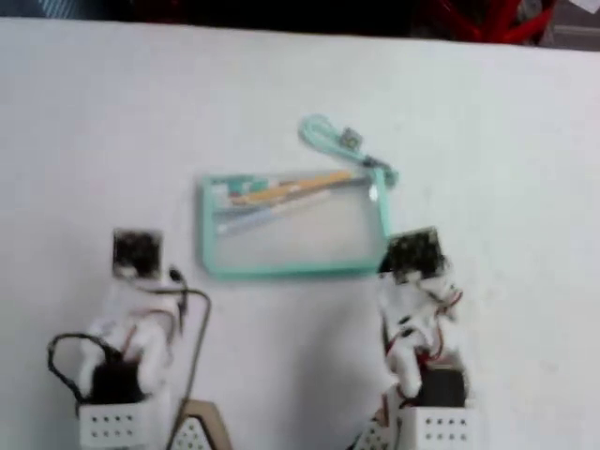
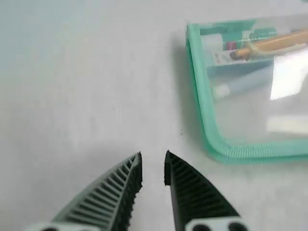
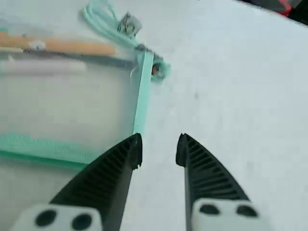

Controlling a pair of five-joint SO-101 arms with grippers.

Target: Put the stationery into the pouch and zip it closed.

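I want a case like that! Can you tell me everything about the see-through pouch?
The pouch is a rectangle of clear plastic with mint-green fabric edging. It lies flat on the white table. Inside, along its far edge, lie an orange pen and a pale pen. A green cord with a small tag trails from its far corner. The right tool, open, is by its near corner, not gripping it.

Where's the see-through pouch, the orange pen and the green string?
pouch point(image 1: 291, 270), high view, its green bottom edge.
orange pen point(image 2: 279, 43), left wrist view, middle of its barrel.
green string point(image 3: 103, 25), right wrist view, its bunched strands.
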